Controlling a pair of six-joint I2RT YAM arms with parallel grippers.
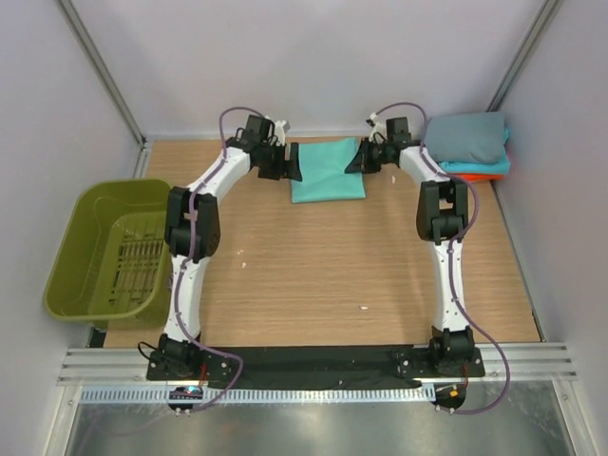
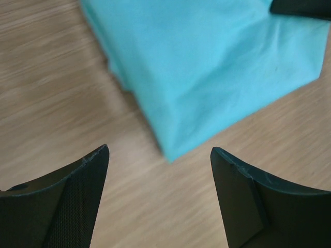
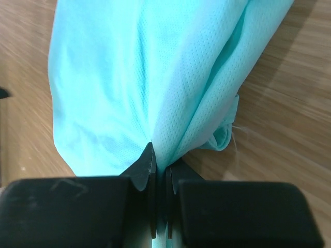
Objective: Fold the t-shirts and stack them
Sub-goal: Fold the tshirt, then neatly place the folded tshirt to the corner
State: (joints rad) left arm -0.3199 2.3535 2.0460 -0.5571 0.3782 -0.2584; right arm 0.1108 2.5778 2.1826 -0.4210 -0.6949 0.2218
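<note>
A folded mint-green t-shirt (image 1: 327,171) lies at the far middle of the table. My left gripper (image 1: 294,165) is open and empty at its left edge; in the left wrist view the shirt's corner (image 2: 207,72) lies just beyond my spread fingers (image 2: 83,191). My right gripper (image 1: 358,158) is shut on the shirt's right edge; the right wrist view shows the cloth (image 3: 170,77) pinched between the jaws. A stack of folded shirts sits at the far right: slate grey (image 1: 465,138) on top, bright cyan (image 1: 475,168) below it, orange-red (image 1: 486,177) at the bottom.
An olive-green plastic basket (image 1: 76,275) stands off the table's left edge. Grey walls enclose the table at the back and sides. The wooden table (image 1: 313,275) stretches from the shirt toward the arm bases.
</note>
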